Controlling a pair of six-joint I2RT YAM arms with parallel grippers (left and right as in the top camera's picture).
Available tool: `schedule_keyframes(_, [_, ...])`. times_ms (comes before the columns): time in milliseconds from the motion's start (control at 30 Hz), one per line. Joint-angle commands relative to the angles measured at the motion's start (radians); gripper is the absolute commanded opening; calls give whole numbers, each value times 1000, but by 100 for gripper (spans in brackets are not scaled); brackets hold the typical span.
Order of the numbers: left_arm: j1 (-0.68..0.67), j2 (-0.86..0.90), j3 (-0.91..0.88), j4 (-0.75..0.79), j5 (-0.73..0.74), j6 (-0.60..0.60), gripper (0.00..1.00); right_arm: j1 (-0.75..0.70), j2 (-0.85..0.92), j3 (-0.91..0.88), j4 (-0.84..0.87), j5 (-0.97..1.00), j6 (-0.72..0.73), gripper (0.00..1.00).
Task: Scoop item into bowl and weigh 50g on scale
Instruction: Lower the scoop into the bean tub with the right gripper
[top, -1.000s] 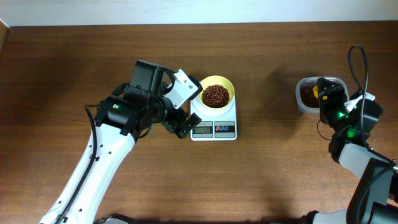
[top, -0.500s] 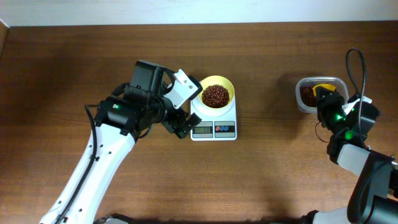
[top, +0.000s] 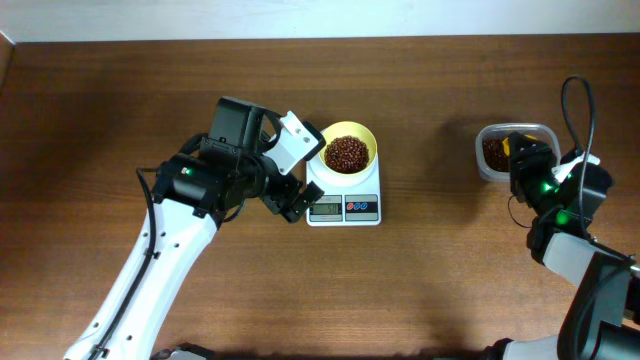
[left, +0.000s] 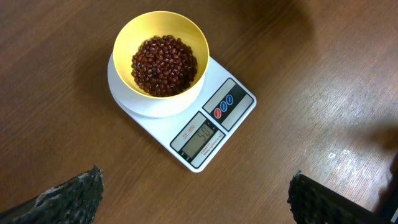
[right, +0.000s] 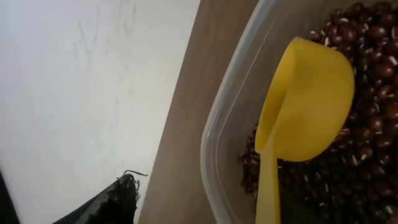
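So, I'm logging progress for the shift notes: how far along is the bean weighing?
Looks done: the bowl of beans sits on the scale, whose display seems to read 50. In hand: the yellow scoop rests in the tub under the right gripper, grip unclear; left gripper open. Left: holding still.

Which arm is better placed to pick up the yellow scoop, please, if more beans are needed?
Probably the right: the right pincer hovers at the clear tub, where the yellow scoop lies on the beans. The left pincer hangs open beside the scale, far from it.
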Motion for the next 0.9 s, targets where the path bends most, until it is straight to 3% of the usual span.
schedule_keyframes(0, [0,-17,-3,2,0,-6,99,1,-27,1,10,-40,31,68])
schedule_keyframes(167, [0,-17,-3,2,0,-6,99,1,-47,1,25,-56,76,72])
schedule_keyframes(267, [0,-17,-3,2,0,-6,99,1,-66,1,18,-59,85,83])
schedule_keyframes(433, [0,-17,-3,2,0,-6,99,1,-67,1,2,-88,128,88])
schedule_keyframes(500, [0,-17,-3,2,0,-6,99,1,-67,0,-2,-105,135,96])
schedule_keyframes(867, [0,-17,-3,2,0,-6,99,1,-67,0,-35,-218,142,99])
